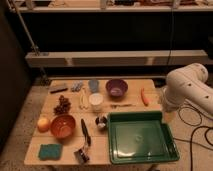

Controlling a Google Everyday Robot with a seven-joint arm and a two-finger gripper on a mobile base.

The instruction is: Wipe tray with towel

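Observation:
A green tray [141, 138] lies on the front right part of the wooden table [70, 145]; it looks empty. A small crumpled grey-blue cloth [76, 86], which may be the towel, lies at the back of the table, left of a grey-blue cup [93, 85]. My white arm [186, 89] comes in from the right. My gripper [168, 116] hangs at its lower end, just above the tray's far right corner and far from the cloth.
On the table are a purple bowl [116, 88], a carrot [145, 96], a white cup [96, 102], an orange bowl [63, 125], an orange fruit [43, 124], a green sponge [50, 151], a dish brush [84, 142] and grapes [62, 105]. Cables [192, 131] lie on the floor to the right.

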